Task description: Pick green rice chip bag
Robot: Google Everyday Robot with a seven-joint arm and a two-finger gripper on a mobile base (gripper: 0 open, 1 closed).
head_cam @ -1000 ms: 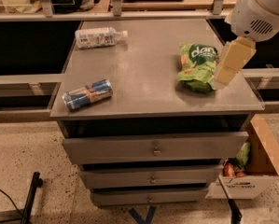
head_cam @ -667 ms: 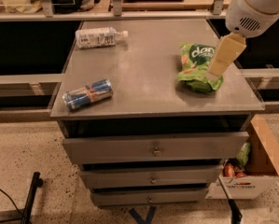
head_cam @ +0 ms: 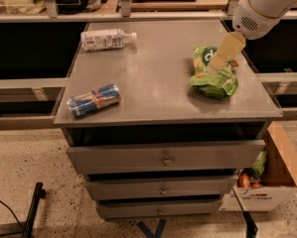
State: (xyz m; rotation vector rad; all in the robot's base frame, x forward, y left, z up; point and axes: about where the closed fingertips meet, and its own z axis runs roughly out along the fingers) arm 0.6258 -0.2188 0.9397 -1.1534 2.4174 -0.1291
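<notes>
The green rice chip bag point(head_cam: 213, 80) lies crumpled on the right side of the grey cabinet top point(head_cam: 163, 73). My gripper point(head_cam: 222, 55) comes in from the upper right on a white arm, and its pale yellow finger point(head_cam: 226, 51) hangs over the upper part of the bag, hiding some of its front. I cannot tell whether it touches the bag.
A blue and silver drink can point(head_cam: 94, 100) lies on its side at the front left. A clear bottle with a white label point(head_cam: 106, 39) lies at the back left. Drawers sit below the top. A cardboard box point(head_cam: 267, 182) stands on the floor at the right.
My gripper has moved down and sideways over the bag. The bag, can and bottle have not moved.
</notes>
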